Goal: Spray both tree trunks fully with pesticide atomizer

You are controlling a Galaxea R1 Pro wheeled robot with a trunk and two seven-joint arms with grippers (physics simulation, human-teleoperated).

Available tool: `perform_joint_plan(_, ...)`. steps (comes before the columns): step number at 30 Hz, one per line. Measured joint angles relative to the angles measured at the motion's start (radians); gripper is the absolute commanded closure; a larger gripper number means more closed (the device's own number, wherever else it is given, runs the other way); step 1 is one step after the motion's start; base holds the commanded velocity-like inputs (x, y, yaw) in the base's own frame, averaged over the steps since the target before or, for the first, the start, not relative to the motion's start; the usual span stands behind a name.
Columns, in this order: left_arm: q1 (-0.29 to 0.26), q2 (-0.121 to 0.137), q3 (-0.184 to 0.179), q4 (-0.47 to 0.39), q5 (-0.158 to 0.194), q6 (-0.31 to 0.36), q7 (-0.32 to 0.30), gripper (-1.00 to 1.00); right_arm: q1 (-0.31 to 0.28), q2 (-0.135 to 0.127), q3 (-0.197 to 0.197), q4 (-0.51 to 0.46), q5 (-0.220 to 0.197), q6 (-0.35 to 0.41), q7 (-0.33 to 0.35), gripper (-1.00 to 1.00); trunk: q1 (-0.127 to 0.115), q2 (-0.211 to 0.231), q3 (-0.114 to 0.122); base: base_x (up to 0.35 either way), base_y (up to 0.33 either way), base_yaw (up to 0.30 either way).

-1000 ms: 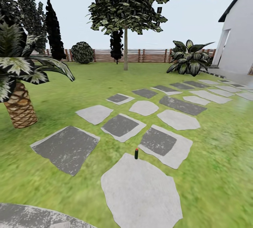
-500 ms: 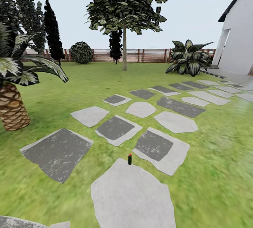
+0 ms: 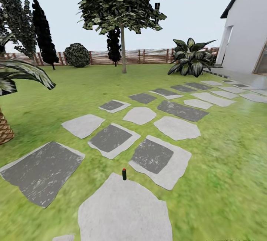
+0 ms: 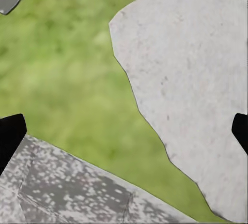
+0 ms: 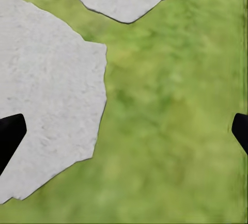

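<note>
The pesticide atomizer [image 3: 124, 174], a small dark bottle with a red top, stands upright on the grass at the far edge of a pale stepping stone [image 3: 124, 211] in the head view. Far back on the lawn rises a tree [image 3: 118, 0] with dark leaves and a straight pale trunk [image 3: 123, 50]. In the left wrist view my left gripper [image 4: 124, 133] is open above grass and stone, its black fingertips [image 4: 10, 136] at the frame's edges. My right gripper [image 5: 124, 131] is open too, over grass beside a pale stone, with nothing between its fingers.
A path of grey and pale stepping stones [image 3: 152, 155] runs toward the white house [image 3: 244, 29] at the right. A scaly palm [image 3: 4, 131] stands at the left. At the back, a wooden fence [image 3: 148, 56], a round bush [image 3: 76, 55], a black conifer [image 3: 42, 33] and a broad-leaved plant [image 3: 189, 61].
The whole head view has shifted: the camera moved, so the palm slid off to the left and the atomizer now sits lower and further left in the picture. The atomizer itself stays upright.
</note>
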Motion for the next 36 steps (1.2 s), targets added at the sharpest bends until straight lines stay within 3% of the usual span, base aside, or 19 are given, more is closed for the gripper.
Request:
perform_joint_plan(24,0.0,0.002,0.009,0.0,0.0,0.0,0.0,-1.0,0.0,0.002,-0.001,0.0,-0.001,-0.002,0.0,-1.0,0.0,0.0,0.0,0.204,-0.227,-0.019)
perform_joint_plan(36,0.0,0.002,0.009,0.0,0.0,0.0,0.0,-1.0,0.0,0.002,-0.001,0.0,-0.001,-0.001,0.0,-1.0,0.0,0.0,0.0,0.204,-0.227,-0.187)
